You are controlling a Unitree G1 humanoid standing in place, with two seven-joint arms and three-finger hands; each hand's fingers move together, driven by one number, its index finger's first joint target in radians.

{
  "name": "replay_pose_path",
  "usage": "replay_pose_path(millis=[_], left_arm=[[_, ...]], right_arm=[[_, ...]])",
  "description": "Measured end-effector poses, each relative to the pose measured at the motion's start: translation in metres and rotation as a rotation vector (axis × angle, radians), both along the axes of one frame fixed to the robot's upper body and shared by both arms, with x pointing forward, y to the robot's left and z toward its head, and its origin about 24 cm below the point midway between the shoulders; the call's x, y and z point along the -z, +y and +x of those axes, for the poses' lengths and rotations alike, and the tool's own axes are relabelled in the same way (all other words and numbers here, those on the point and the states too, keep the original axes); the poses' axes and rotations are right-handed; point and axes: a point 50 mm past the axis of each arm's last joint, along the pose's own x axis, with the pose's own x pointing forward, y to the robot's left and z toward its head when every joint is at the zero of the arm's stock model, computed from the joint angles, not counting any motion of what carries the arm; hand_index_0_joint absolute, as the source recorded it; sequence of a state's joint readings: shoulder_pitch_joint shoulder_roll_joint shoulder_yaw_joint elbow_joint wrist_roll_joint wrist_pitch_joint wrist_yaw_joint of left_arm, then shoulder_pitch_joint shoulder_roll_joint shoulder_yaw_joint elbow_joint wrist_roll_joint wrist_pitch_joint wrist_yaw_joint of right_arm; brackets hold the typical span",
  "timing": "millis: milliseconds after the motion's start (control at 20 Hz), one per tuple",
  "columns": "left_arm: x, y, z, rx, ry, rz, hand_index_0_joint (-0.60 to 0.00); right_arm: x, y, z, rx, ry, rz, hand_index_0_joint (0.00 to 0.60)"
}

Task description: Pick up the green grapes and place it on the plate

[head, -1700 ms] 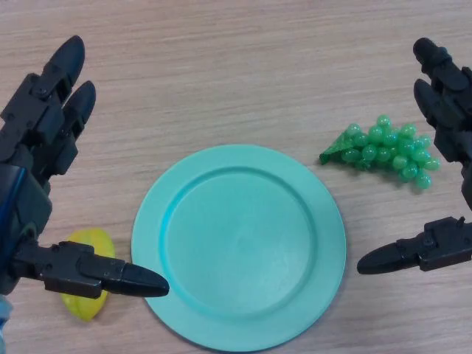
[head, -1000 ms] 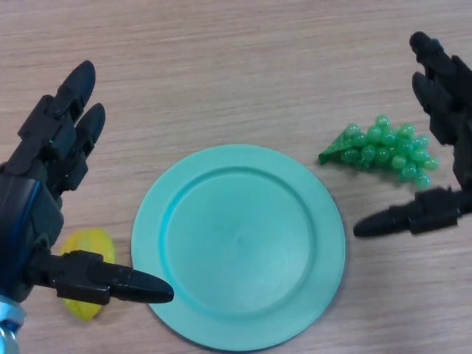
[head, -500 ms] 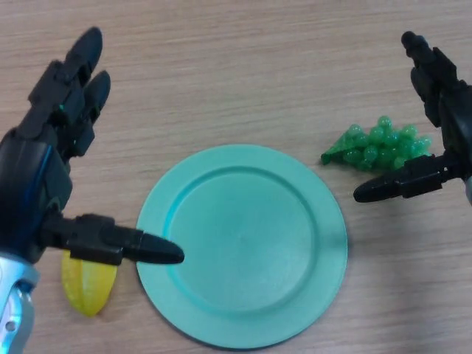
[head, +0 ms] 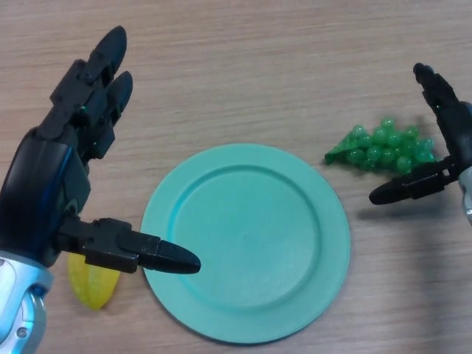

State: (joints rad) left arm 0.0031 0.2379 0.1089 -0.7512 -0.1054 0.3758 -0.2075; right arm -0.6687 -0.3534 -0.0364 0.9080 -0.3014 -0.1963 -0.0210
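Two hands in frame. Right hand (head: 448, 140) at right edge has dropped over green grapes (head: 383, 148), thumb now just below bunch, fingers above; spread wide, nothing gripped yet. Grapes on wooden table (head: 243, 66), right of teal plate (head: 245, 241), apart from rim. Left hand (head: 59, 184) at left, relaxed, empty, has drifted up-right, partly hiding yellow fruit (head: 88, 284). Judgement: grasp imminent.
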Motion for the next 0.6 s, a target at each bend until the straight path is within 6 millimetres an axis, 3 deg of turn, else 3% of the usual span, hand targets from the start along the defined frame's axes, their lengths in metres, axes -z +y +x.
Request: replay_pose_path(millis=[150,200,250,600], left_arm=[[-0.001,0.000,-0.001,0.002,-0.005,0.000,0.000],[-0.001,0.000,-0.001,0.001,-0.006,0.000,0.000],[-0.001,0.001,-0.002,-0.001,-0.005,-0.006,0.000],[0.001,0.008,-0.004,-0.034,0.005,-0.020,0.000]], right_arm=[[0.002,0.007,0.002,-0.071,0.006,-0.196,0.450],[0.003,0.008,0.003,-0.087,0.020,-0.245,0.550],[0.007,0.008,0.003,-0.098,0.037,-0.343,0.600],[0.000,0.014,0.002,-0.092,-0.018,-0.349,0.600]])
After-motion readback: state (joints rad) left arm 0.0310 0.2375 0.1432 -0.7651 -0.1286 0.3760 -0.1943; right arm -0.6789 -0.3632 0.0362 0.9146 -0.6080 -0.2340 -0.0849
